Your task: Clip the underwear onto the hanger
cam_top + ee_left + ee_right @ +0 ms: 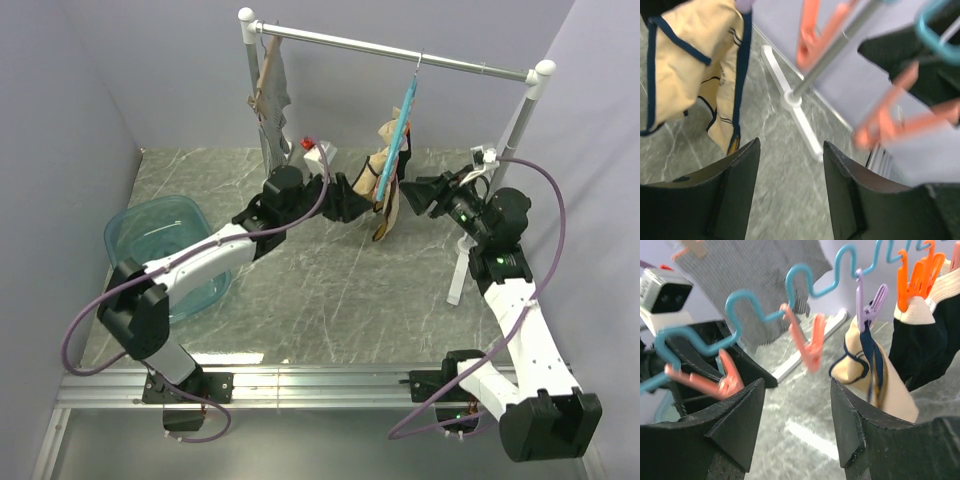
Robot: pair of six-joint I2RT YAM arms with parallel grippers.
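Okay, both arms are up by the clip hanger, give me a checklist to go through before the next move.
1. Underwear gripped by the purple clip: ok, it hangs from that clip.
2. A second clip on the underwear: cannot tell, only the purple one shows on it.
3. Left gripper open and empty: ok.
4. Right gripper open and empty: ok.
5. Hanger hooked on the rail: ok in the top view.
6. Both arms clear of the hanging fabric: cannot tell, they sit close on either side of it.
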